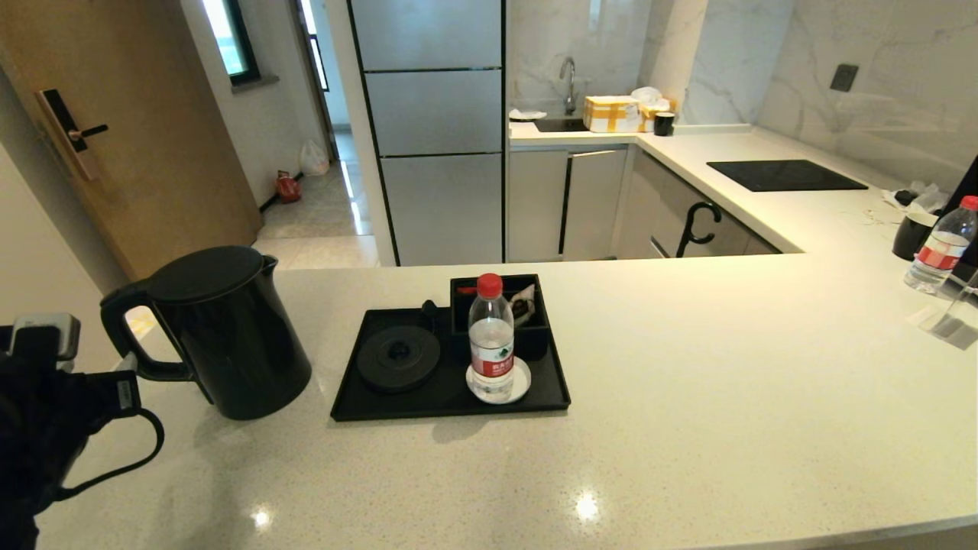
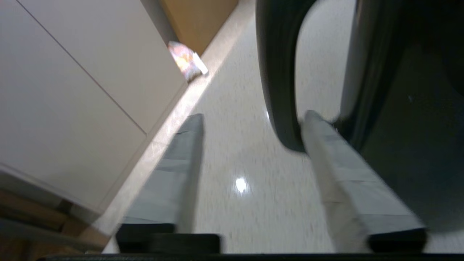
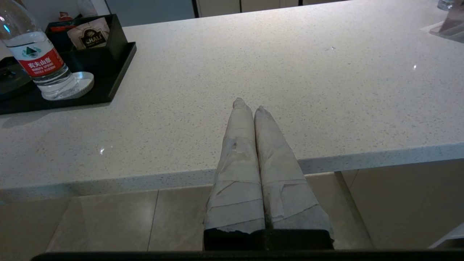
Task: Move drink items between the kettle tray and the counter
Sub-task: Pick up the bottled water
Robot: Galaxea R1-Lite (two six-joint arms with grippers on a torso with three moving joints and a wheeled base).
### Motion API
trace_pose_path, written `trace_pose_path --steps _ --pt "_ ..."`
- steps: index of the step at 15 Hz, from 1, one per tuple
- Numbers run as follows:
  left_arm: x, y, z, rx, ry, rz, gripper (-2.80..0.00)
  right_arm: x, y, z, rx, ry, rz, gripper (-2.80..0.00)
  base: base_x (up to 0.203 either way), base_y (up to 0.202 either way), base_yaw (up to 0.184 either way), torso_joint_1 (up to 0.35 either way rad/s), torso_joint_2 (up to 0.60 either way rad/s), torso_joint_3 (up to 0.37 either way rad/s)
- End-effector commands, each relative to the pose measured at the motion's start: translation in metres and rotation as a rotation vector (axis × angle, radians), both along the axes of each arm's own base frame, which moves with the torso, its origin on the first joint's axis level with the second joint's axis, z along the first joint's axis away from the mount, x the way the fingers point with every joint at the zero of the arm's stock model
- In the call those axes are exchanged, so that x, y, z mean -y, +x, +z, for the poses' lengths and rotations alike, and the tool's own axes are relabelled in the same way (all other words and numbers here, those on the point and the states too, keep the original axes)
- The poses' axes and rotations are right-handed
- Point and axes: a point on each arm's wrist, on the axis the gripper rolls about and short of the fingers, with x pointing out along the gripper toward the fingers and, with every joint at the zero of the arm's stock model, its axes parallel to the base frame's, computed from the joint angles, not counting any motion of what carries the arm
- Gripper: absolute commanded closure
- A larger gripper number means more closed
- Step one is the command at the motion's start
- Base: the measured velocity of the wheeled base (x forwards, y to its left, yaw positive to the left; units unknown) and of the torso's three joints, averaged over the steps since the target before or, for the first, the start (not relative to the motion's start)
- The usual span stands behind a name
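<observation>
Counter (image 1: 688, 397): glossy off-white speckled stone, L-shaped, near edge running across the front, other leg going back along the right wall.

Left gripper (image 2: 250, 119) sitting at the counter's near-left edge, fingers spread wide, gripping nothing. One finger (image 2: 326, 145) is lying just beside the kettle (image 1: 221, 332) handle loop; contact unclear. Kettle is standing upright on the counter near the left edge, just left of the tray (image 1: 451, 401), off its base.

Right gripper (image 3: 248, 105) hanging off the near edge, tips over the counter lip, fingers pressed together, empty. Only the right wrist view is showing it; head view isn't.

Tray sitting mid-counter: one round kettle base (image 1: 398, 357), one divided box (image 1: 497, 313) at its far side, one white coaster (image 1: 500, 382) with water bottle (image 1: 490, 336) standing upright on it.

Bottles: two. Second bottle (image 1: 941, 246) is standing at the counter's far right edge, by a dark mug (image 1: 913, 233).

Right wrist view is showing a sachet (image 3: 88, 34) in the box; barely visible from the head.

Beyond: hob (image 1: 783, 175) on the right leg, sink (image 1: 561, 122) with tap at the far end, fridge (image 1: 428, 130), wooden door (image 1: 130, 130) at left.
</observation>
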Motion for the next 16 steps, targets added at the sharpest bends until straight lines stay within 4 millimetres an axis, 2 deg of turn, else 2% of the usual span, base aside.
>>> trace_pose_path --steps 1,3,5,9,13,14,16 --pt "0.005 -0.013 0.014 0.033 0.010 0.003 0.00 0.000 0.000 0.000 0.000 0.000 0.000 0.00 0.000 0.000 0.000 0.000 0.00 0.000" --pt "0.018 -0.038 0.054 0.114 0.002 0.004 0.00 0.000 0.000 0.000 -0.002 0.000 0.002 0.00 0.000 0.000 0.000 0.000 0.00 0.000" --pt "0.037 -0.076 0.098 0.190 -0.033 -0.004 0.00 0.000 0.000 0.000 -0.002 0.000 0.002 0.00 0.000 0.000 0.000 0.000 0.00 0.000" --pt "0.063 -0.123 0.135 0.135 -0.212 -0.044 0.00 0.000 0.000 0.000 -0.002 0.000 0.000 0.00 0.000 0.000 0.000 0.000 0.00 0.000" --pt "0.089 -0.194 0.194 0.112 -0.419 -0.160 0.00 0.000 0.000 0.000 -0.002 0.000 0.000 0.00 0.000 0.000 0.000 0.000 0.00 0.000" --pt "0.093 -0.210 0.198 0.098 -0.469 -0.186 0.00 0.000 0.000 0.000 -0.002 0.000 0.000 0.00 0.000 0.000 0.000 0.000 0.00 0.000" --pt "0.095 -0.216 0.199 0.098 -0.497 -0.206 0.00 0.000 0.000 0.000 -0.002 0.000 0.000 0.00 0.000 0.000 0.000 0.000 0.00 0.000"
